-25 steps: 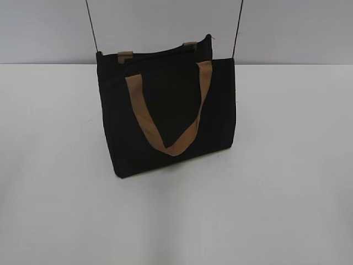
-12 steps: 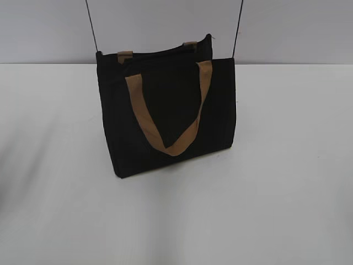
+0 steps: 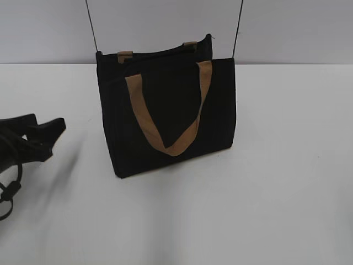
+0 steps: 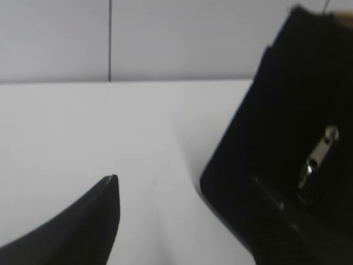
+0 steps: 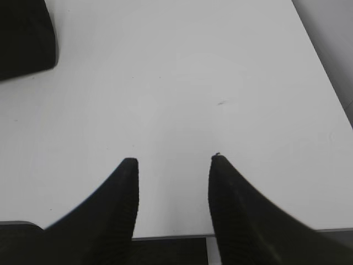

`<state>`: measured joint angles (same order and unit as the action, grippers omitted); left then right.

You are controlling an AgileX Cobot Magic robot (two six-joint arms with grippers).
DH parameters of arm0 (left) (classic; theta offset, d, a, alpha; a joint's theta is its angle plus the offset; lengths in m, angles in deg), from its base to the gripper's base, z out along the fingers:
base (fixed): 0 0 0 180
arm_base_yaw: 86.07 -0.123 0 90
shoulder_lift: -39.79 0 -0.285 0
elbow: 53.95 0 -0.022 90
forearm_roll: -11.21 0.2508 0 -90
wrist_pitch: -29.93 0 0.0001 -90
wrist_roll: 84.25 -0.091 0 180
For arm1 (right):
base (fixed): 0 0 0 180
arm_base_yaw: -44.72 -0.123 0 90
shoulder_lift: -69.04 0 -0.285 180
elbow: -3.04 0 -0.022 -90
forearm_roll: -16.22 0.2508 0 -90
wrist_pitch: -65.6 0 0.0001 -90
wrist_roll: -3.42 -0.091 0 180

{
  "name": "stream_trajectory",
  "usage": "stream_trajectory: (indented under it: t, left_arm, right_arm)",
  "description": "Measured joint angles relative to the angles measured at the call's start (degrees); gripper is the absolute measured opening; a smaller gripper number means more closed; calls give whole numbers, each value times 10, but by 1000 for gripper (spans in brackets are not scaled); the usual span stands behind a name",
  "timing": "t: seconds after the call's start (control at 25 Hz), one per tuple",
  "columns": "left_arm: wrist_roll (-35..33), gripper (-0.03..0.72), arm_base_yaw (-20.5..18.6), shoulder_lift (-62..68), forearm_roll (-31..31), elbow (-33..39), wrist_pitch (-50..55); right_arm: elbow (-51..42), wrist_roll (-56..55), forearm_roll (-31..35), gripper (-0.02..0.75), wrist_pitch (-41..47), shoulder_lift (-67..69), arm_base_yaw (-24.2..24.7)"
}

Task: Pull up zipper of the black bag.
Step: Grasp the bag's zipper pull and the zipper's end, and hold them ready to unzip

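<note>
Bag position first: the black bag [image 3: 168,113] stands upright on the white desk [image 3: 287,165], a little left of centre in the exterior view, tan handle [image 3: 171,116] hanging down its front face. Zipper [image 4: 317,157] shows in the left wrist view as a small silvery slider and pull on the bag's end panel, pull lying on a slant, upper end tipped right. From the left gripper [image 4: 198,199] it sits ahead and to the right, near but not touching. One finger [image 4: 83,226] is clear at lower left; the other merges with the dark bag, so the gap reads wide apart, and nothing is held.

Right gripper [image 5: 172,160] hangs over bare desk, fingers parted, empty, only a bag corner [image 5: 25,33] at its upper left.

Left arm [image 3: 25,143] is at the bag's left and looks the nearer one. Judged: approach not yet closed.
</note>
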<state>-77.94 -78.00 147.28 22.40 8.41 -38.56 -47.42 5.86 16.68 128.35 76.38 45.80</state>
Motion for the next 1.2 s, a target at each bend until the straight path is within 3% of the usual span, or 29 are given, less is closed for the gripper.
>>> stream_trajectory:
  t: [0.48,0.8,1.2]
  left_arm:
    - [48,527,6,156,171,-89,-6]
    - [57,527,47,176,179,-139,-8]
    - [67,483,56,222,150,-192,-9]
  right_arm:
    - [0,0,0,323,0,0,0]
    - [0,0,0,323,0,0,0]
    - [0,0,1,323,0,0,0]
